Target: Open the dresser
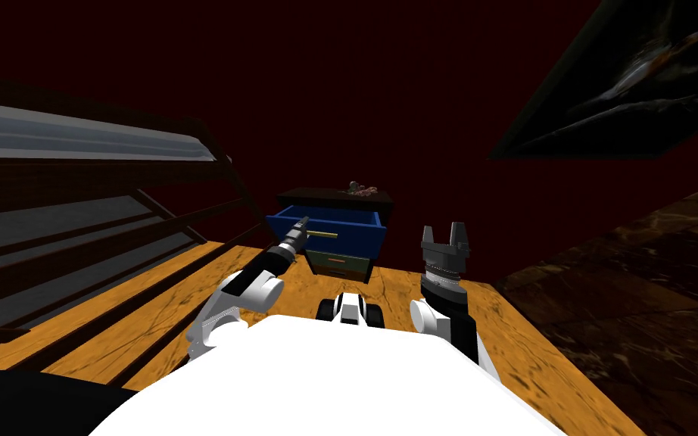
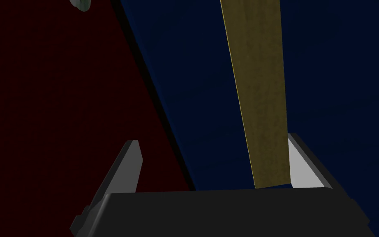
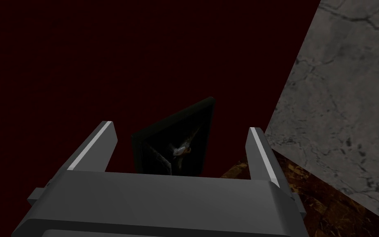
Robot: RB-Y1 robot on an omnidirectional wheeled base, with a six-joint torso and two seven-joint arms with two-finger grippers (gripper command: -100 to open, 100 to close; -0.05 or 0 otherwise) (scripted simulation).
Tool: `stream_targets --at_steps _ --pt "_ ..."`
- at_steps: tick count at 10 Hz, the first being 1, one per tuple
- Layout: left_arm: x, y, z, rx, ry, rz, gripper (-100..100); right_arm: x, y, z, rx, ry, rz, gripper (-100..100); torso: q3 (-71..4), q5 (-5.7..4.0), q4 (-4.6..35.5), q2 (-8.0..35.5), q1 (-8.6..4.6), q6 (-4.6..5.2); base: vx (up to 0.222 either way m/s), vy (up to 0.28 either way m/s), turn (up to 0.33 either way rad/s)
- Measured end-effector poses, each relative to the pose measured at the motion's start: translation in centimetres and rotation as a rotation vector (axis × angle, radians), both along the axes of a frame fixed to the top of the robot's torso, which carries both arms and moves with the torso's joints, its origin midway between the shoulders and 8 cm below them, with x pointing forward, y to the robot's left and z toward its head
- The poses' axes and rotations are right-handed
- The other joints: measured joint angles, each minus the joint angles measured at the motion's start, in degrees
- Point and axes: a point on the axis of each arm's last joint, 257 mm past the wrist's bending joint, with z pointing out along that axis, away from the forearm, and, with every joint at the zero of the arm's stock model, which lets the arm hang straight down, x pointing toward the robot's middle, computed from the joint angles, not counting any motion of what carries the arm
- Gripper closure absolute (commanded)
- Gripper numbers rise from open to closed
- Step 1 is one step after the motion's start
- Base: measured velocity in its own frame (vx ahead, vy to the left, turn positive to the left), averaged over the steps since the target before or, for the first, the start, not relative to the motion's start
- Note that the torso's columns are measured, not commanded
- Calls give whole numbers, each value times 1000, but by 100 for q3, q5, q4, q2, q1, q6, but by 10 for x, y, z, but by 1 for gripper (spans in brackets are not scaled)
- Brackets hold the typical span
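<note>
A small dresser [image 1: 338,198] with a black top stands against the dark red wall. Its blue top drawer [image 1: 340,236] is pulled out toward me, with a yellow bar handle [image 1: 325,235] on its front. My left gripper [image 1: 301,224] is at that handle. In the left wrist view the left gripper [image 2: 215,164] stands open with the handle [image 2: 258,94] between its fingers, close beside one finger [image 2: 303,164] and in front of the blue drawer front [image 2: 340,82]. My right gripper [image 1: 446,233] is raised to the right of the dresser, open [image 3: 180,148] and holding nothing.
Lower drawers [image 1: 338,263] stay shut under the blue one. Small items [image 1: 361,188] lie on the dresser top. A dark slatted bed frame [image 1: 75,227] runs along my left. Orange wood floor [image 1: 415,291] leads to the dresser; a dark marbled wall stands to the right.
</note>
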Motion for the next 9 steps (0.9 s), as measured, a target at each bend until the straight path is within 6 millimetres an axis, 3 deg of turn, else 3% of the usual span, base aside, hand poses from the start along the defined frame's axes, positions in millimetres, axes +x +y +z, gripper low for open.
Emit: stream_targets --at_steps 3,4,9 --pt "-8 -1 7 -1 25 -3 -100 0 0 0 0 0 0 0 11 -23 36 31 -17 -5 22 -8 10" --pt "-8 -1 5 -2 32 -2 0 0 0 0 0 0 0 0 14 -15 24 28 -17 -1 6 1 -1" --pt "-8 1 -2 -2 49 2 0 0 0 0 0 0 0 0 -7 -3 -2 -11 -8 3 0 0 0"
